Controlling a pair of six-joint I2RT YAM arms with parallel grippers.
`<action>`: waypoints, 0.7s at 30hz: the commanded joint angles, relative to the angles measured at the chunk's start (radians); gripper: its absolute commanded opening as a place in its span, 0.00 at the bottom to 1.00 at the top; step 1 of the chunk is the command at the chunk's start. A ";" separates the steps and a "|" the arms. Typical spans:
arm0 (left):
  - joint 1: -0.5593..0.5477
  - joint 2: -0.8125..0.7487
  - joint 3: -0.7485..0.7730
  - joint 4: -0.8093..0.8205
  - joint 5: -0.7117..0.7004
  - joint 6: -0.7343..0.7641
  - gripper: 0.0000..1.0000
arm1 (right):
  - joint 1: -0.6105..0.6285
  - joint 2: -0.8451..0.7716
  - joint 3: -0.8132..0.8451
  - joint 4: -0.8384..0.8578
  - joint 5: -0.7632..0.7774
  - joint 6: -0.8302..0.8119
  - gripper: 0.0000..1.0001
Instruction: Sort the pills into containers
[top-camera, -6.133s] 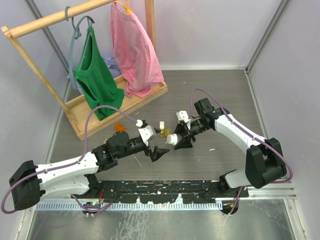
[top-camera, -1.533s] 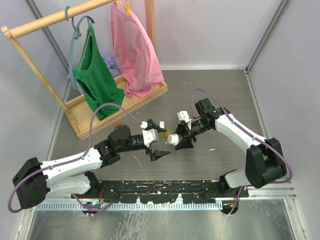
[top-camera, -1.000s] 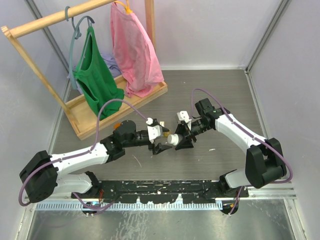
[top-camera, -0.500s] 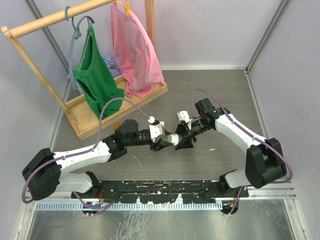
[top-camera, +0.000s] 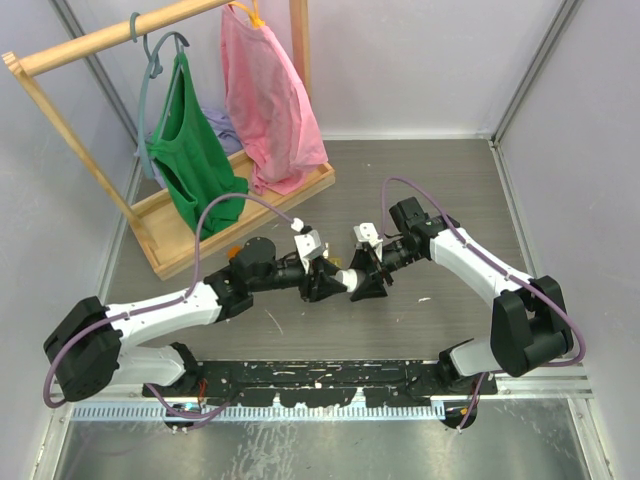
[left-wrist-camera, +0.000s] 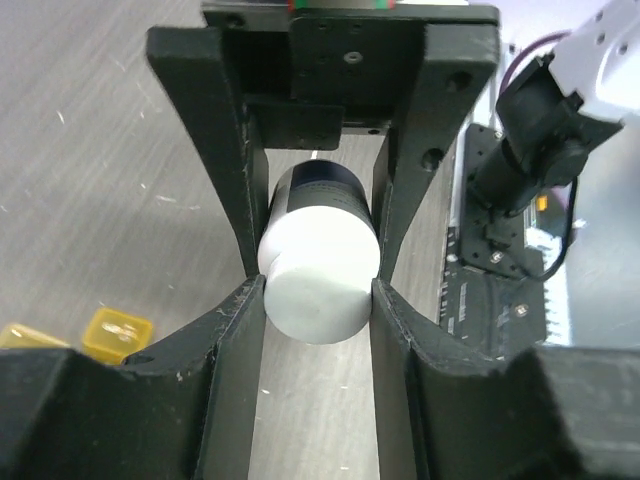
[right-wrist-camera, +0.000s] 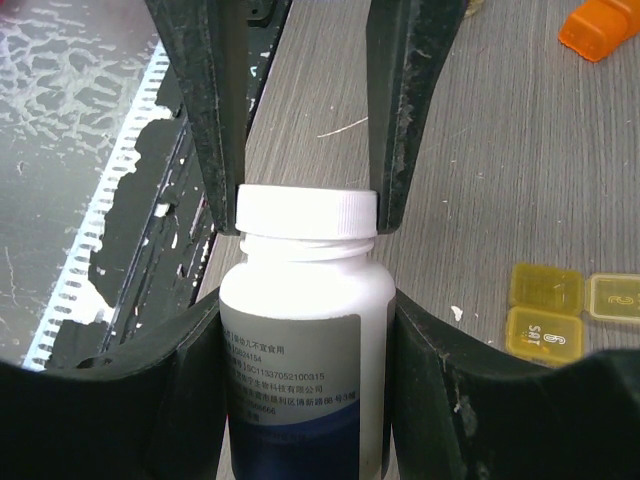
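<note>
Grey tabletop (right-wrist-camera: 480, 150) bears containers (right-wrist-camera: 545, 310) near right fingers (right-wrist-camera: 450, 420) gripping bottle (right-wrist-camera: 300, 330).

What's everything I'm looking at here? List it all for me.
pill bottle: one, white with dark label, mid-table between the arms
yellow pill boxes: three, translucent yellow, on the table near the bottle
orange plastic piece: one, orange, on the table
wooden rack: one, pale wood, back left
garments: three, green, pink, lavender, on the rack
table: one, grey wood-grain, under everything
left end effector: one, black, gripping the bottle's cap
right end effector: one, black, gripping the bottle's body
</note>
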 joint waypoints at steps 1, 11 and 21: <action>-0.008 -0.052 0.066 -0.030 -0.103 -0.344 0.15 | -0.005 0.000 0.034 0.008 -0.023 -0.017 0.01; -0.032 -0.049 0.124 -0.230 -0.347 -0.852 0.08 | -0.005 0.000 0.034 0.008 -0.022 -0.016 0.01; -0.033 -0.097 0.139 -0.371 -0.515 -1.106 0.00 | -0.005 0.000 0.035 0.006 -0.021 -0.016 0.01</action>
